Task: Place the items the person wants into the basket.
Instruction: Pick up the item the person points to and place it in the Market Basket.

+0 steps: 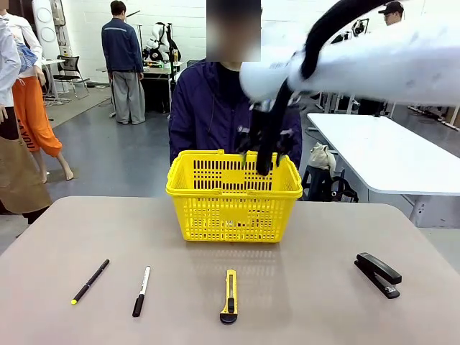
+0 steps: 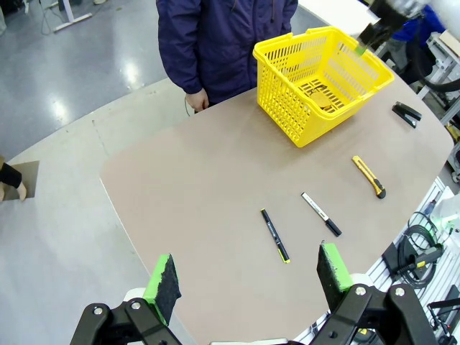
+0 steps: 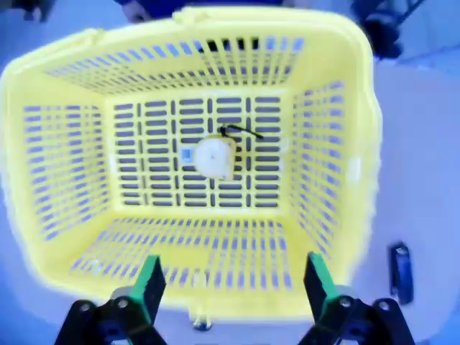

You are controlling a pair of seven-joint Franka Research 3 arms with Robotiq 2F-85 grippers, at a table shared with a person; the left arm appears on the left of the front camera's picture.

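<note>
The yellow basket [image 1: 230,215] stands at the table's far middle, in front of the person [image 1: 208,108]. My right gripper [image 1: 264,159] hangs over its right side, motion-blurred. From the right wrist, my right gripper [image 3: 230,282] is open and empty above the basket [image 3: 65,165], and the round tape measure [image 3: 214,157] lies on the basket floor. The utility knife [image 1: 228,295] lies near the front edge, the stapler [image 1: 378,274] at the right. My left gripper [image 2: 248,273] is open and empty, high over the table's left end, far from the basket [image 2: 287,108].
A black pen with a yellow tip [image 1: 90,280] and a white-and-black marker [image 1: 141,290] lie at the front left. The person's hand [image 2: 195,103] rests at the far table edge. A white table [image 1: 388,154] stands behind on the right.
</note>
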